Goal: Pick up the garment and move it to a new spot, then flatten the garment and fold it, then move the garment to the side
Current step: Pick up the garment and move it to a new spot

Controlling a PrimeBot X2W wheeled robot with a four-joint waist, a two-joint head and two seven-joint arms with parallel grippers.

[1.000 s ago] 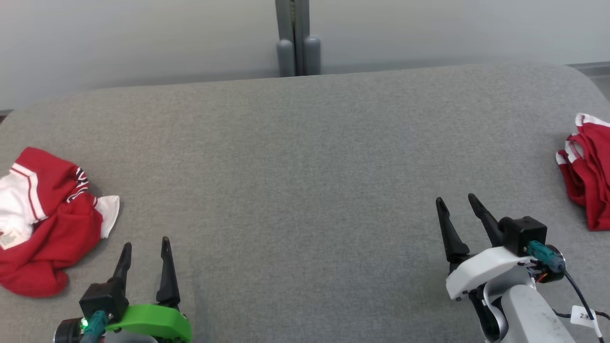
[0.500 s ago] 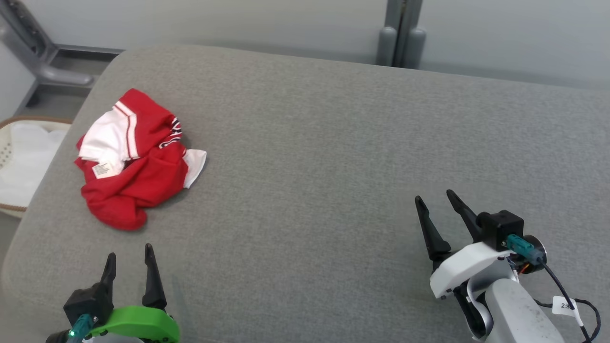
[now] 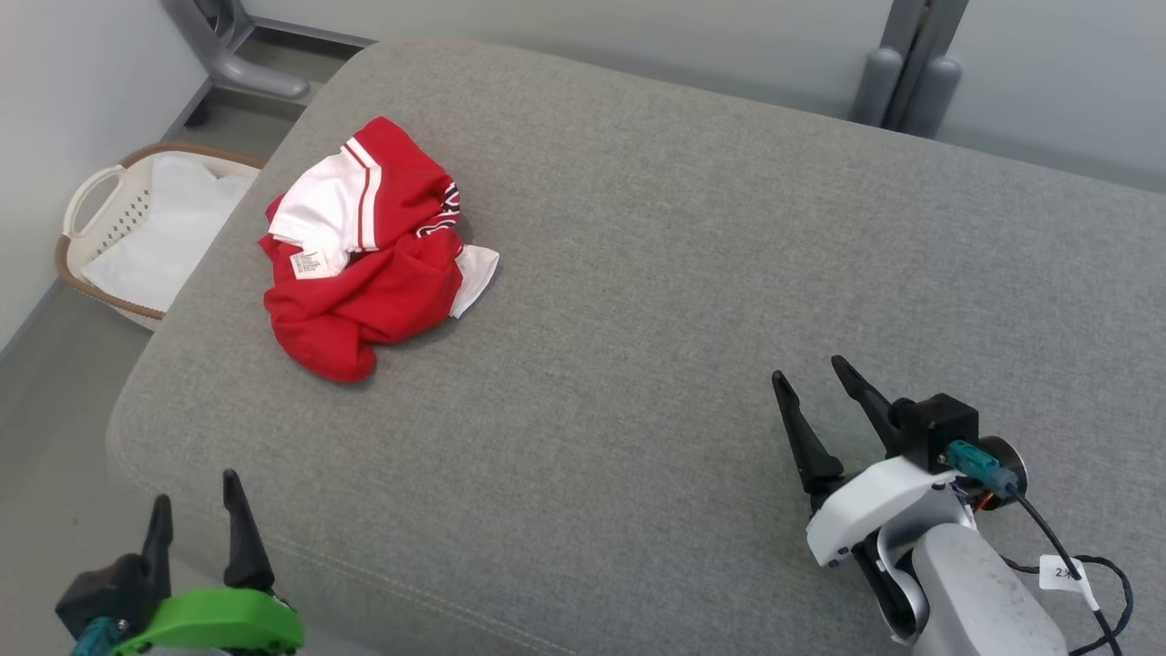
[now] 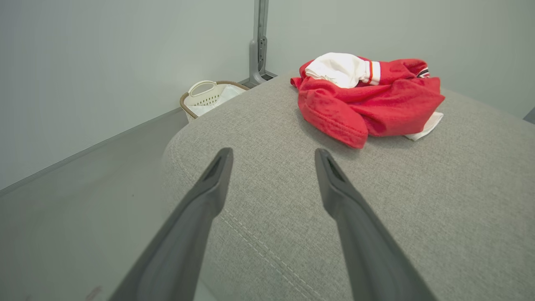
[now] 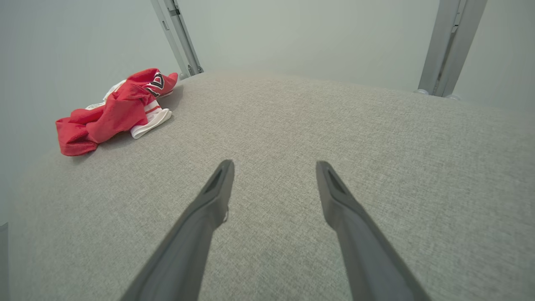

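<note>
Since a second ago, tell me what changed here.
The camera swung toward the robot's left; a basket came into view. Nothing was grasped or released. The red garment lies crumpled in the same spot on the grey cushion, and the left gripper and right gripper stayed open and empty.

Grey upholstered surface (image 3: 692,273), rounded corners; pale wall (image 3: 82,73); basket (image 3: 127,217) on grey floor (image 3: 55,401), left.
</note>
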